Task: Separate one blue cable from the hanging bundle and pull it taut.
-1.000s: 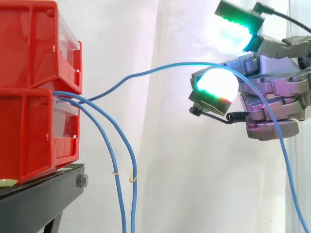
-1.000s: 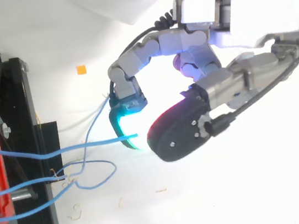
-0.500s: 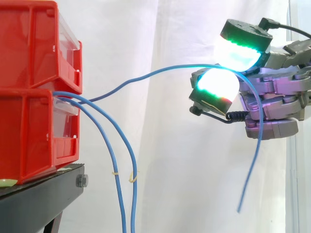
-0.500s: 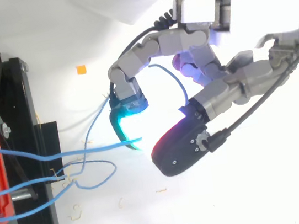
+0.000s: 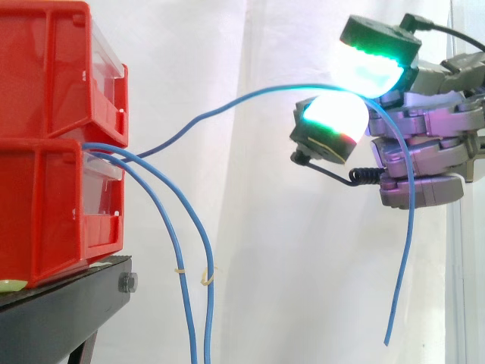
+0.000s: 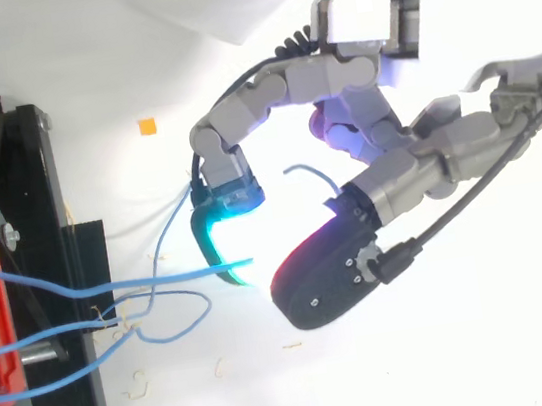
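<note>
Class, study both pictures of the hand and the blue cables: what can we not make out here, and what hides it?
1. Whether the hand grips the upper cable: side and top views, its glow washes out the contact.
2. Lower ends of the two hanging cables: side view, cut off by the bottom edge.
3. Where the cables start: side view, behind the bins; top view, cut off by the left edge.
</note>
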`<state>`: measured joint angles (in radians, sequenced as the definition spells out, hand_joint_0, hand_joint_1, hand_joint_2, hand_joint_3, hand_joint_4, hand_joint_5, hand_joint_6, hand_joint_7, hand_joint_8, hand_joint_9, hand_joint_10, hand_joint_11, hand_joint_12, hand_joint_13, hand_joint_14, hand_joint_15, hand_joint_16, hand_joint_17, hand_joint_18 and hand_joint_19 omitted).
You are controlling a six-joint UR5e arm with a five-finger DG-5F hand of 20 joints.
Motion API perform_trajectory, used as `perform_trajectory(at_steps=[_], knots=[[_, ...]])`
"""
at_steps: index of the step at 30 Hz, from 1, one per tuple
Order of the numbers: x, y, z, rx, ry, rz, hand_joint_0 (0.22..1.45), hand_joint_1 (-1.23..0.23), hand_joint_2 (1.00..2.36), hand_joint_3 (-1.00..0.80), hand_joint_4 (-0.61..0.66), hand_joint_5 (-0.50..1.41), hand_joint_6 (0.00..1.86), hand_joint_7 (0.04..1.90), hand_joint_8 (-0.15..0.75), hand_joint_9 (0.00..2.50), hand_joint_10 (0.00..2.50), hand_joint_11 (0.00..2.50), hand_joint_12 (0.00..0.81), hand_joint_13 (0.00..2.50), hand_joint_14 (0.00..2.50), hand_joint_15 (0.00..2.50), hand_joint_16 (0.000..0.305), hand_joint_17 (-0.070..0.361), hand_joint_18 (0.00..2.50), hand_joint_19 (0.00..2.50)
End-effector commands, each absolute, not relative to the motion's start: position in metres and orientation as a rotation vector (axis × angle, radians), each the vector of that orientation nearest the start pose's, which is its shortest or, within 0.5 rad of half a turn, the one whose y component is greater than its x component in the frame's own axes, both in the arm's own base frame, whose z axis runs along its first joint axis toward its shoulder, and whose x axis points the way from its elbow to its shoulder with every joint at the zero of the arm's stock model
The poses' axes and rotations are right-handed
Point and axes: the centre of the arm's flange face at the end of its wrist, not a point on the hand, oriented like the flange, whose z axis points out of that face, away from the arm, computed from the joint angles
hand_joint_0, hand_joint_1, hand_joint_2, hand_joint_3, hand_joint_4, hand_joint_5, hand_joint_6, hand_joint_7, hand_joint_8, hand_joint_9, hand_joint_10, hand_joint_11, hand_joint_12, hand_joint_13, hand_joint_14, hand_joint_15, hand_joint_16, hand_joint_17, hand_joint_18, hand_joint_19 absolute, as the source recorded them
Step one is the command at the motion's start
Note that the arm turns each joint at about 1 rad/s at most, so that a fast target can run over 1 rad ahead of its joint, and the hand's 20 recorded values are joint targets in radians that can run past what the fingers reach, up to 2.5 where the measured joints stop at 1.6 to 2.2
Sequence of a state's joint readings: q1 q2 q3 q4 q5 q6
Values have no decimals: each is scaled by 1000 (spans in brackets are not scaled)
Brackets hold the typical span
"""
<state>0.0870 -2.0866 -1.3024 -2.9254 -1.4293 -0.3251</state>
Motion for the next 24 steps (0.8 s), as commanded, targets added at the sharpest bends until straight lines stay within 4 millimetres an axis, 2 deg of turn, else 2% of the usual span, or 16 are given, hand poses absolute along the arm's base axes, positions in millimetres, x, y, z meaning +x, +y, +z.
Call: perform_trajectory(at_steps=[1,6,11,24], knots=[[696,-86,334,1030,1331,940,787,-736,1017,-295,-11,138,504,1335,180,2365,225,2385,288,1435,1257,1287,35,80,1237,1478],[691,-83,330,1035,1388,945,788,-735,1017,-295,-12,138,504,1340,182,2365,218,2382,290,1432,1263,1279,35,80,1235,1479],[676,-82,321,1054,1537,910,788,-734,1017,-295,-12,138,504,1334,175,2363,225,2374,291,1432,1264,1281,35,78,1234,1479],[670,-85,322,1057,1581,923,789,-730,1017,-295,-9,137,504,1344,185,2358,248,2357,291,1430,1283,1269,35,78,1232,1478]])
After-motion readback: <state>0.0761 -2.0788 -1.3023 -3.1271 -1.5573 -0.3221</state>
